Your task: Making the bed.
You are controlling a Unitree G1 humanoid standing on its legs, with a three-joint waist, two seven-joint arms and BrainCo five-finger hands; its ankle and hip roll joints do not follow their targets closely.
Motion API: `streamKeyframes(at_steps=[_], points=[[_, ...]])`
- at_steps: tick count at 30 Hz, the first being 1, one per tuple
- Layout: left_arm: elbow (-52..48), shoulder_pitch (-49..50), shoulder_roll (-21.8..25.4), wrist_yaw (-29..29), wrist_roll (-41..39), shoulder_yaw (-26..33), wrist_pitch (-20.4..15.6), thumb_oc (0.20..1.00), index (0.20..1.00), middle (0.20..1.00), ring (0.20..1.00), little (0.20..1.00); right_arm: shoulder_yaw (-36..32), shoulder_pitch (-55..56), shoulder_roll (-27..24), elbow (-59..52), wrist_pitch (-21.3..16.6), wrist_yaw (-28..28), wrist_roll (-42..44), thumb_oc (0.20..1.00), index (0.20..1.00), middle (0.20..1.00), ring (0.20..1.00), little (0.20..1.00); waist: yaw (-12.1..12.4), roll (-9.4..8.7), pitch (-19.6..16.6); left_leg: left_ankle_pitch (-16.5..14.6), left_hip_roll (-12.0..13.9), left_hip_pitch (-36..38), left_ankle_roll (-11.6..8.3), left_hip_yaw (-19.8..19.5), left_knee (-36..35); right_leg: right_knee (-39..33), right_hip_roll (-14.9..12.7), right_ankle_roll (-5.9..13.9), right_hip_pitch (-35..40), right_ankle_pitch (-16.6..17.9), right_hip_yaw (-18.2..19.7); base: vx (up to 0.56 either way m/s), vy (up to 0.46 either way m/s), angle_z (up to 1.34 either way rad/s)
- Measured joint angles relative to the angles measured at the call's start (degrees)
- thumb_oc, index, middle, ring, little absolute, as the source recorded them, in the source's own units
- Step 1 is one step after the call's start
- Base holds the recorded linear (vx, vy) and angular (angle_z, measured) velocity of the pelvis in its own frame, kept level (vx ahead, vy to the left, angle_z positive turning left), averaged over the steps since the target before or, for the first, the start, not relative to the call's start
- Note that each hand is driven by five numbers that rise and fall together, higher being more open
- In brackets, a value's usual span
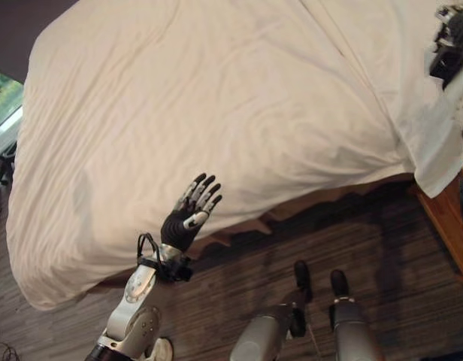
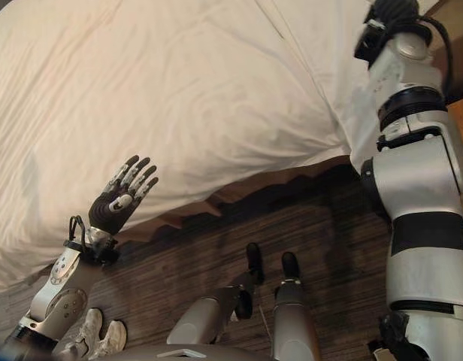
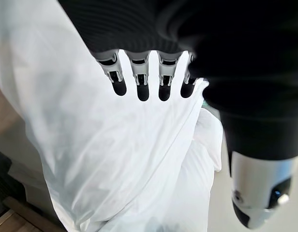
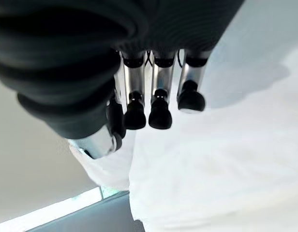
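Left eye view, left hand (image 1: pixel 188 214) fingers spread, holding nothing, beside white duvet (image 1: pixel 216 113), right hand (image 4: pixel 154 104) fingers curled, above duvet.

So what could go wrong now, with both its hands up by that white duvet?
The left hand is open near the duvet edge, holding nothing, so a grab may miss or bunch the cloth. The right hand hovers over the far side; pulling unevenly could drag the overhanging corner onto the floor.
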Motion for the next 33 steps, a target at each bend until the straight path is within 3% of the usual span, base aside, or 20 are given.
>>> streamKeyframes(at_steps=[5, 11, 15, 22, 25, 27, 29, 31, 33], points=[[2.35, 0.08, -1.93, 0.59, -0.04, 0.04, 0.0, 1.0, 1.0, 1.0, 1.0, 1.0, 3.28, -0.71, 4.56, -5.98, -0.62, -0.2, -0.18, 0.2, 0.2, 0.2, 0.2, 0.2, -0.08, -0.06, 0.04, 0.0, 0.18, 0.0, 0.0, -0.06, -0.01, -0.02, 0.21, 0.04, -0.01, -0.03, -0.05, 0.0, 0.0, 0.0], [3.35, 0.08, -2.21, 1.11, -0.16, 0.09, 0.06, 1.0, 1.0, 1.0, 1.0, 1.0, 3.0, -0.75, 8.44, -4.97, -0.56, -0.48, -0.15, 0.2, 0.2, 0.2, 0.2, 0.2, -0.07, -0.28, 0.17, 0.04, 0.41, -0.88, 0.03, -0.6, 0.08, 0.02, 0.37, 0.29, -0.79, -0.19, -0.79, 0.0, -0.007, 0.06], [3.99, 0.65, -2.22, 2.18, -0.18, 0.13, 0.04, 1.0, 1.0, 1.0, 1.0, 1.0, 0.68, -0.85, 5.97, -0.49, -0.31, -1.78, -0.22, 0.2, 0.2, 0.2, 0.2, 0.2, 0.27, -0.36, 0.29, 0.47, 0.17, -2.51, -0.01, -1.14, 0.02, 0.56, 0.1, 0.09, -2.5, -0.06, -1.18, -0.01, -0.015, 0.06], [4.27, 0.75, -2.24, 2.13, -0.28, 0.23, -0.25, 1.0, 1.0, 1.0, 1.0, 1.0, -2.71, -1.27, -6.08, 6.72, 0.75, -2.14, -2.67, 0.2, 0.2, 0.2, 0.2, 0.2, 3.11, -0.34, 0.34, 0.93, -0.18, -5.92, 0.16, -0.95, 0.16, 1.89, -0.19, 0.52, -6.6, -0.48, -0.99, -0.01, -0.006, -0.01], [4.38, 3.26, -2.18, 2.13, -0.27, 0.27, -0.26, 1.0, 1.0, 1.0, 1.0, 1.0, -5.06, -1.53, -10.53, 6.56, 0.5, -2.25, -2.28, 0.2, 0.2, 0.2, 0.2, 0.2, 3.34, 0.0, 0.5, 1.19, -0.34, -7.87, 0.32, -0.16, 0.1, 2.61, -0.22, 0.09, -9.04, -0.18, -0.42, -0.01, 0.028, -0.08], [4.36, 3.68, -2.26, 1.99, -0.25, 0.22, -0.27, 1.0, 1.0, 1.0, 1.0, 1.0, -7.66, -0.3, -12.73, 5.98, -0.33, -1.84, -0.35, 0.2, 0.2, 0.2, 0.2, 0.2, 3.19, 0.26, 0.7, 1.17, -0.47, -8.71, 0.31, 0.55, 0.06, 3.4, -0.22, 0.81, -10.63, -0.89, 0.31, -0.01, 0.044, -0.11], [4.3, 4.14, -3.01, 2.01, -0.26, 0.04, -0.71, 1.0, 1.0, 1.0, 1.0, 1.0, -11.64, 2.71, -14.06, 4.3, -2.57, -1.87, 2.76, 0.2, 0.2, 0.2, 0.2, 0.2, 3.21, 0.54, 0.87, 1.15, -0.79, -10.0, 0.28, 1.27, -0.11, 4.59, -0.27, 0.77, -12.71, -1.25, 1.02, 0.0, 0.035, -0.13], [4.26, 3.3, -4.19, 1.85, -0.18, -1.66, -0.55, 1.0, 1.0, 1.0, 1.0, 1.0, -16.08, 7.71, -13.73, 3.57, -3.76, -1.62, 5.91, 0.2, 0.2, 0.2, 0.2, 0.2, 2.75, 1.95, 1.76, 1.31, -1.23, -10.41, 0.5, 1.74, -0.38, 5.37, -0.41, 0.58, -13.57, -1.09, 1.77, -0.01, 0.036, -0.15], [4.17, 3.12, -4.22, 1.77, -0.16, -2.0, -0.55, 1.0, 1.0, 1.0, 1.0, 1.0, -19.36, 13.24, -12.49, 4.46, -3.47, -1.16, 7.95, 0.2, 0.2, 0.2, 0.2, 0.2, 2.61, 2.25, 1.94, 1.31, -1.36, -10.41, 0.5, 1.99, -0.4, 5.94, -0.38, 0.58, -13.81, -1.06, 2.27, 0.04, 0.06, -0.15]])
